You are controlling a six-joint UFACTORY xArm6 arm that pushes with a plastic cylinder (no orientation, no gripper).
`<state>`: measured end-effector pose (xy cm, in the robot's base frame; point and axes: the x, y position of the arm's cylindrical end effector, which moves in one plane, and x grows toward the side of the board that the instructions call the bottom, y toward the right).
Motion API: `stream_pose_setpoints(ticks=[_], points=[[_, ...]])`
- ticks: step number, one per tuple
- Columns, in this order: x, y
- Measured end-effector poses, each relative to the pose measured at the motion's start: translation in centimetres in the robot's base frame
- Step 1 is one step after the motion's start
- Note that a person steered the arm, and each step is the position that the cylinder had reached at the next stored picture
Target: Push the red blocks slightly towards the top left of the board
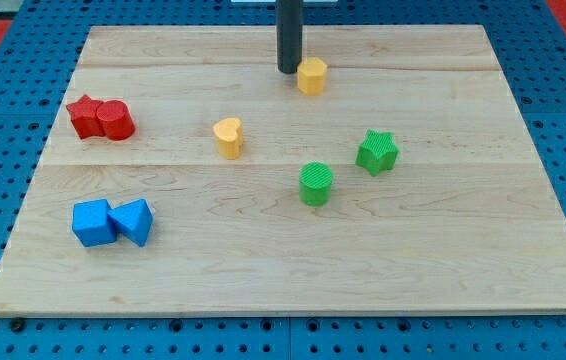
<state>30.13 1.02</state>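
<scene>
Two red blocks sit touching at the view's left: a red star-like block (84, 116) and a red cylinder (115, 121) just to its right. My tip (289, 70) is near the view's top centre, far to the right of the red blocks. It stands just left of a yellow hexagonal block (311, 76), close to it or touching it.
A yellow heart-like block (228, 137) lies mid-board. A green cylinder (315, 184) and a green star (377, 152) lie right of centre. A blue cube (93, 222) and a blue triangular block (132, 220) touch at lower left. The wooden board (443, 260) rests on a blue pegboard.
</scene>
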Motion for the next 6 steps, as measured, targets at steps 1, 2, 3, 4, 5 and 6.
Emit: stream_pose_setpoints(ticks=[1,2,3,4,5,6], points=[[-3.2,0.8],[-1.8,2.6],[2.4,2.8],[1.8,1.6],[1.2,-7.4],[0.0,-17.0]])
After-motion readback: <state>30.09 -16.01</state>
